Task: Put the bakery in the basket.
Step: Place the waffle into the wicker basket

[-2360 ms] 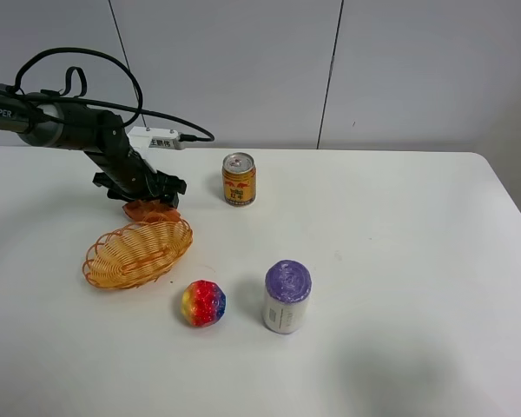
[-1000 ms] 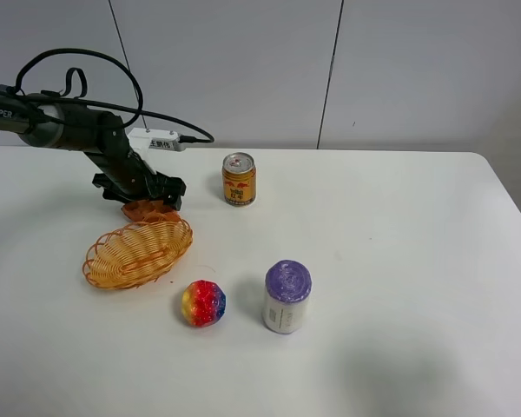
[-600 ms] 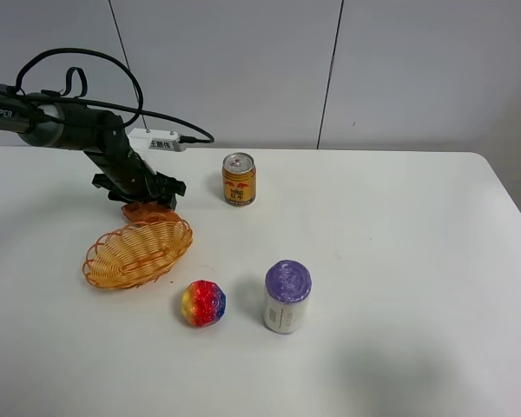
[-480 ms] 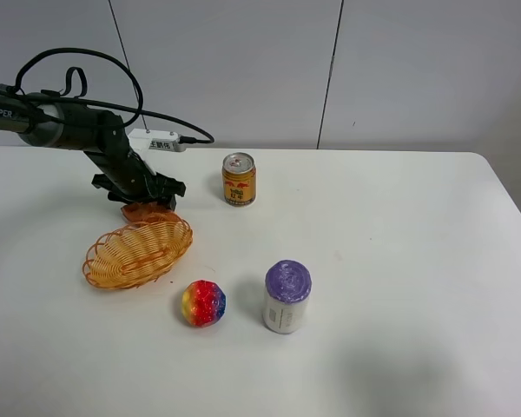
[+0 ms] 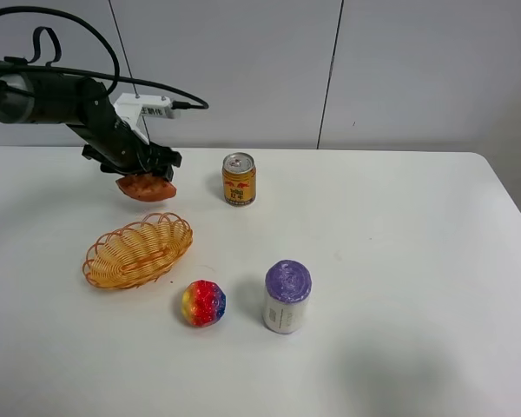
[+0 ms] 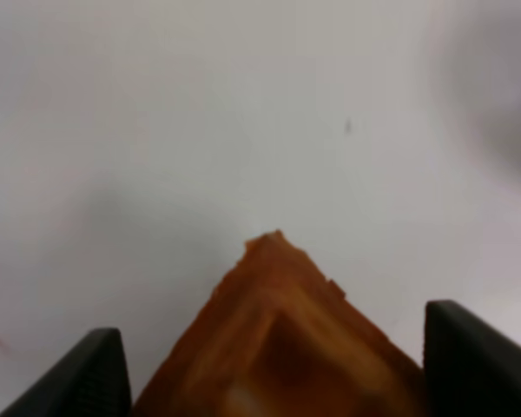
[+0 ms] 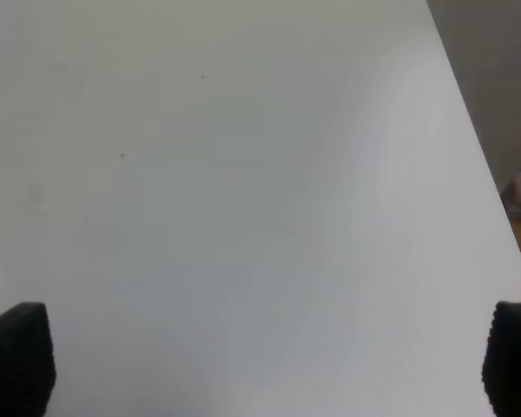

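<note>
Your left claw (image 5: 149, 172) pinching the waffle wedge (image 5: 144, 187), lifted off the tabletop (image 5: 373, 217) since before, beyond the wicker basket (image 5: 113, 261), your right claw (image 7: 269, 360) spread.

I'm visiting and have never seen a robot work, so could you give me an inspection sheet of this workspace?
Surface: white table.
Job's things: waffle wedge held above the table, behind the basket, not yet in it.
Clutter: gold can, rainbow ball, purple-topped can, all standing apart.
Grippers: left gripper shut on the waffle wedge; right gripper open over bare table.
Cables: black cable looping over the left arm.
Surroundings: grey panelled wall.
</note>
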`<state>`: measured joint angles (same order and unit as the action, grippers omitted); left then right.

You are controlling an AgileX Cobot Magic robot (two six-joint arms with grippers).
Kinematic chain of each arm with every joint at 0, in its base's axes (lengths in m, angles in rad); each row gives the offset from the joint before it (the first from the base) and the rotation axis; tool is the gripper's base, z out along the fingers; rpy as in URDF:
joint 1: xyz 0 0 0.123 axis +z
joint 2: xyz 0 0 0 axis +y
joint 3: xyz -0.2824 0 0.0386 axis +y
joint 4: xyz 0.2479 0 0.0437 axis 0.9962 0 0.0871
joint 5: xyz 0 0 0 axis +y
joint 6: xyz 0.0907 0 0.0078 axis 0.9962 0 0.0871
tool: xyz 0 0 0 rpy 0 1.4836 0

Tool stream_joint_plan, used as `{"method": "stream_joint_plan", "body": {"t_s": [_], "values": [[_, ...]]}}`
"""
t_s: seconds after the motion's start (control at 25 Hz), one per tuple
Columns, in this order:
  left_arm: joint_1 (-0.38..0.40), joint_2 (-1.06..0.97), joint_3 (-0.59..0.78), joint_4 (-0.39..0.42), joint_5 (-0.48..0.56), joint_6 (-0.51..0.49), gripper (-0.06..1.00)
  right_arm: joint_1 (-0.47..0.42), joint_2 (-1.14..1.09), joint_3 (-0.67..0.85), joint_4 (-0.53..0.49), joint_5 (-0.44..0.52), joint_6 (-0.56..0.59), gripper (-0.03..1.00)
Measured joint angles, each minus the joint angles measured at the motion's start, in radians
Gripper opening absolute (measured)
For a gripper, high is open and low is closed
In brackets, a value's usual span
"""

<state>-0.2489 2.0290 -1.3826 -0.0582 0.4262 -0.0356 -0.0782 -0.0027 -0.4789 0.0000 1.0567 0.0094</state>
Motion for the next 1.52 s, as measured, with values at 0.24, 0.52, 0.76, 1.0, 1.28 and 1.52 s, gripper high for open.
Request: {"method": "stream_joint_plan", "body": {"t_s": [0.24, 0.52, 0.76, 1.0, 1.28, 1.52], "values": [[-0.012, -0.062, -0.087, 0.003, 0.113, 0.0, 0.67, 0.0, 0.0, 0.0, 0.0, 0.0, 0.0, 0.99], [-0.02, -0.109, -0.089, 0.003, 0.317, -0.024, 0.67, 0.0, 0.0, 0.0, 0.0, 0.0, 0.0, 0.99], [-0.02, -0.126, 0.004, 0.003, 0.349, -0.052, 0.66, 0.0, 0.0, 0.0, 0.0, 0.0, 0.0, 0.99], [-0.02, -0.154, 0.147, -0.016, 0.287, -0.073, 0.66, 0.0, 0.0, 0.0, 0.0, 0.0, 0.0, 0.99], [-0.02, -0.155, 0.238, -0.07, 0.245, -0.079, 0.66, 0.0, 0.0, 0.0, 0.0, 0.0, 0.0, 0.99], [-0.02, -0.155, 0.25, -0.094, 0.223, -0.079, 0.66, 0.0, 0.0, 0.0, 0.0, 0.0, 0.0, 0.99]]}}
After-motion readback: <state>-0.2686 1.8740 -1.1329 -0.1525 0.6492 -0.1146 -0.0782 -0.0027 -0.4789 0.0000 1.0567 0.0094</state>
